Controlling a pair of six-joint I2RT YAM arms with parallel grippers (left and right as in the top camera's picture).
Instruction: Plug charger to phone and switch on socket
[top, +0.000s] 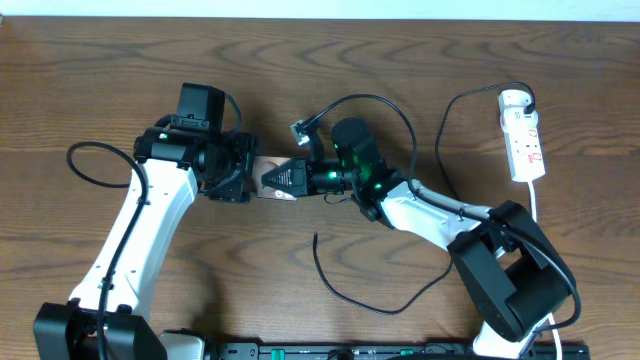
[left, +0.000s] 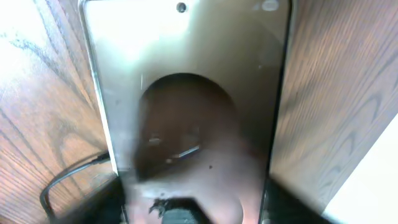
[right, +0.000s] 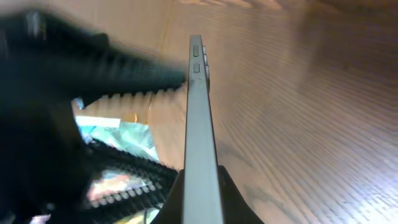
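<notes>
Overhead view: phone (top: 280, 178) at frame centre, between left gripper (top: 243, 180) and right gripper (top: 310, 177). Right gripper clamped tight across phone's thin body (slab seen edge-on in right wrist view). Left gripper half closed, astride phone's long sides at its left end; actual contact not discernible (left wrist view blurred at bottom). Charger (top: 345, 295) loose on table (top: 100, 80), lower centre, free tip below phone, apart from it. Socket (top: 524, 140) at upper right, well apart.
</notes>
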